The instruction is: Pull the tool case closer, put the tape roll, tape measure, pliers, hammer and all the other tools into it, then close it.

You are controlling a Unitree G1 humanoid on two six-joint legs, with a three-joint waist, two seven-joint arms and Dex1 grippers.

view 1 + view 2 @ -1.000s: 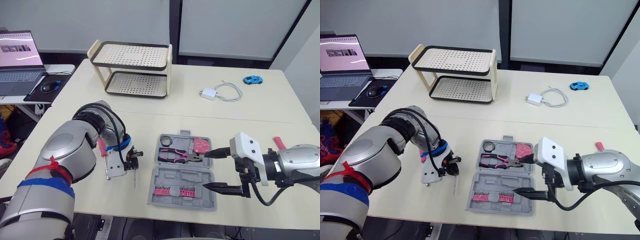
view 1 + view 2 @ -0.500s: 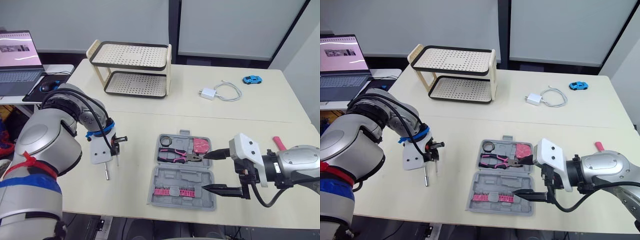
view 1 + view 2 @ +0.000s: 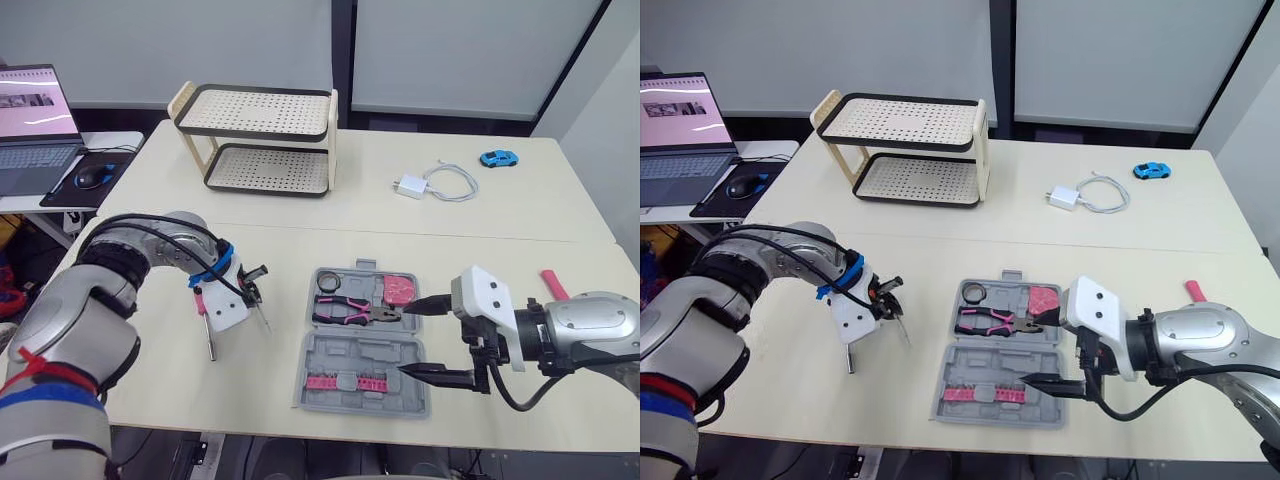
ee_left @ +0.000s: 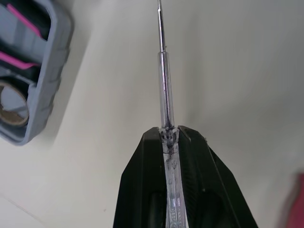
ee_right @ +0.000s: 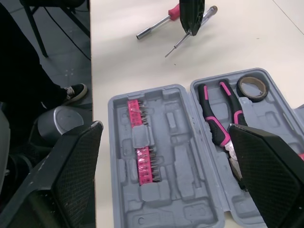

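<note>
Matt grey moulded plastic tool case (image 3: 392,360), clear glossy plastic screwdriver (image 4: 165,90) with thin metal tip, smooth matt cream table (image 3: 300,250)

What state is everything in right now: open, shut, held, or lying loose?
tool case: open, flat on the table.
pliers: lying in the case.
tape roll: in the case.
tape measure: in the case.
slim screwdriver: clamped in the left gripper.
pink-handled driver: loose on the table.
right gripper: open, holding nothing.
laptop: open, screen lit.

Pink handle (image 3: 552,283) mostly hidden behind R arm, tool unclear.
</note>
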